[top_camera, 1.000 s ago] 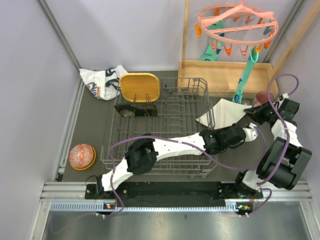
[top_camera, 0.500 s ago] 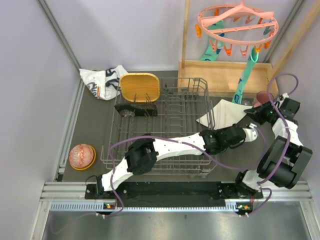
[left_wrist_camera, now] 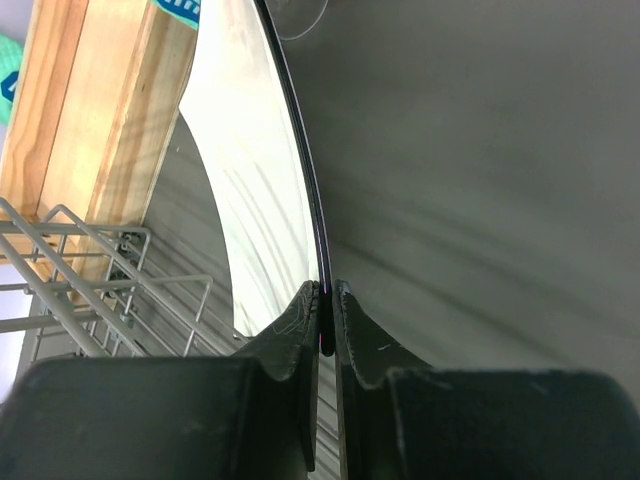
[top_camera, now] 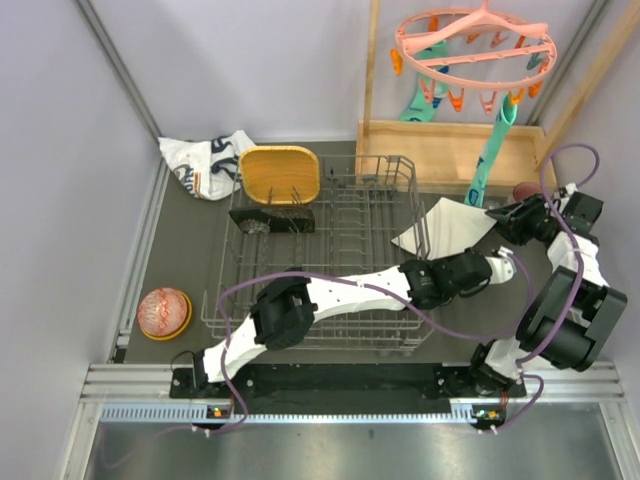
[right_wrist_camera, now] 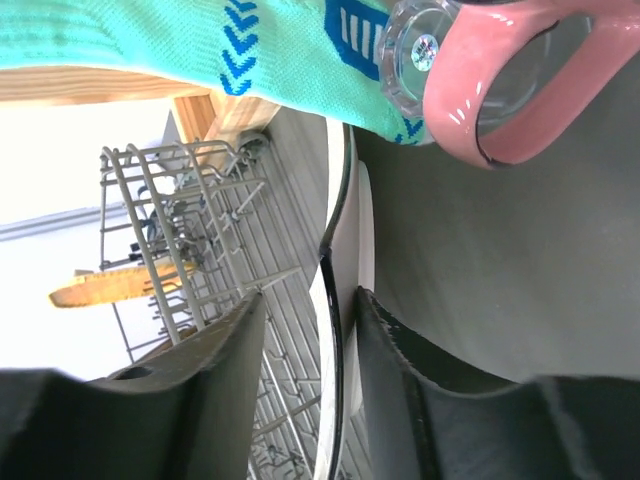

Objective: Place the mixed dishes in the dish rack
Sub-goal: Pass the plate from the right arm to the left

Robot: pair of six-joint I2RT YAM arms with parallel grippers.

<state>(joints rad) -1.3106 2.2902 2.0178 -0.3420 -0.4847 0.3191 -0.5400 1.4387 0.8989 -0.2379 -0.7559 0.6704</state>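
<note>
The left gripper (left_wrist_camera: 322,300) is clamped tight on the rim of the pale plate (left_wrist_camera: 260,180), just right of the dish rack (top_camera: 340,240). Farther back, the right gripper (right_wrist_camera: 310,300) straddles the same rim with its fingers parted, near the pink cup (right_wrist_camera: 510,90).

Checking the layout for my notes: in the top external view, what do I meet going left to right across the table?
orange bowl → white cloth → yellow plate → pale plate → pink cup. The dish rack and black floral plate overlap the yellow plate's span, so both are left out.
</note>
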